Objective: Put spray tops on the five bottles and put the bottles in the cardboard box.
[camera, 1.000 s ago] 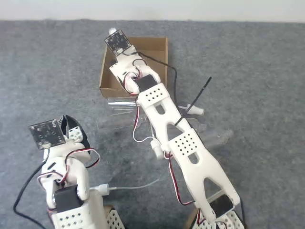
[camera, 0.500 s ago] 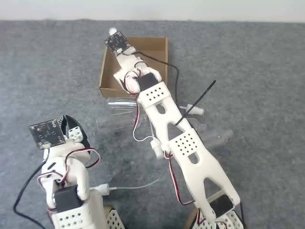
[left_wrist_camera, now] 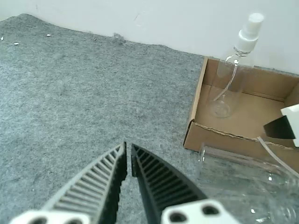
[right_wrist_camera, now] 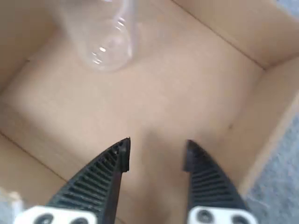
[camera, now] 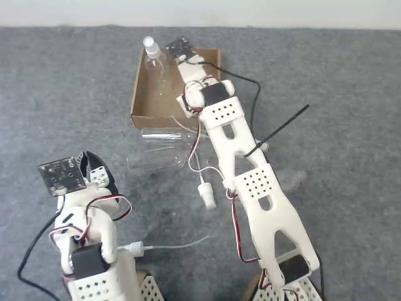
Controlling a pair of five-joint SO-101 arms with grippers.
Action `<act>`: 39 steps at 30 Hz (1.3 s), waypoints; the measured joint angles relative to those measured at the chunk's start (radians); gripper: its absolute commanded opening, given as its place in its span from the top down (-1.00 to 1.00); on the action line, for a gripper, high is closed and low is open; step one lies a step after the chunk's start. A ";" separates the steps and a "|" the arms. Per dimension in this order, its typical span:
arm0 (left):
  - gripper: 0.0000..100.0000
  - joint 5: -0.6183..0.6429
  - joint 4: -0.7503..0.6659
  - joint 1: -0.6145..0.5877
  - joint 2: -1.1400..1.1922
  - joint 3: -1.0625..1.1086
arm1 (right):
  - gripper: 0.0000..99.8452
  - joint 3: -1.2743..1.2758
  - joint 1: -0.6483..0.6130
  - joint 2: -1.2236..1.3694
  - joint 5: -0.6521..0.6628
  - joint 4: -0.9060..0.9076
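Right arm (camera: 238, 163) is stretched far out across the grey bench (camera: 338, 94), and its gripper (right_wrist_camera: 155, 149) hangs inside the cardboard box (camera: 139, 94). The jaws are part open with nothing between them, just the brown box floor (right_wrist_camera: 196, 88) underneath. One bottle with a spray top (camera: 153, 59) stands in the box, in the far corner on the left arm's side. Its white cap pokes up above the rim. From the right wrist, its clear round base (right_wrist_camera: 105, 37) sits on the cardboard, clear of the jaws and not touching them.

Over on the near side, the left arm (camera: 88, 232) is tucked back close to its base. Its gripper (left_wrist_camera: 128, 151) points out over bare grey felt, jaws drawn in to the thinnest slit, gripping nothing. Its camera looks across to the box wall (left_wrist_camera: 196, 116) and the capped bottle (left_wrist_camera: 231, 70) standing behind it.

Just outside the box, against its near wall, clear bottles without tops (camera: 160, 135) lie on their sides. One of them (left_wrist_camera: 243, 172) shows close to the box from the left wrist. A loose white spray top (camera: 207, 194) lies beside the right arm. Another spray top with a long thin tube (camera: 135, 248) lies beside the left arm's base.
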 measured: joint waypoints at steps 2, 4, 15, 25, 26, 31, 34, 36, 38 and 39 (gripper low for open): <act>0.97 0.000 0.000 0.000 0.000 0.000 | 0.86 0.000 0.012 0.000 0.000 0.008; 0.97 0.000 0.000 0.000 0.000 0.000 | 0.86 0.000 0.020 0.000 0.000 0.023; 0.97 0.000 0.000 0.000 0.000 0.000 | 0.86 -0.002 0.048 -0.015 0.017 0.140; 0.97 0.000 0.000 0.000 0.000 0.000 | 0.86 -0.002 0.060 -0.017 0.104 0.189; 0.97 0.000 0.000 0.000 0.000 0.000 | 0.86 -0.002 0.066 -0.026 0.106 0.198; 0.97 0.000 0.000 0.000 0.000 0.000 | 0.86 -0.002 0.104 -0.086 0.107 0.265; 0.97 0.000 0.000 0.000 0.000 0.000 | 0.86 -0.002 0.112 -0.107 0.107 0.295; 0.97 0.000 0.000 0.000 0.000 0.000 | 0.86 -0.002 0.112 -0.107 0.107 0.301; 0.97 0.000 0.000 0.000 0.000 0.000 | 0.86 -0.002 0.112 -0.107 0.121 0.321; 0.97 0.000 0.000 0.000 0.000 0.000 | 0.86 -0.002 0.112 -0.107 0.140 0.331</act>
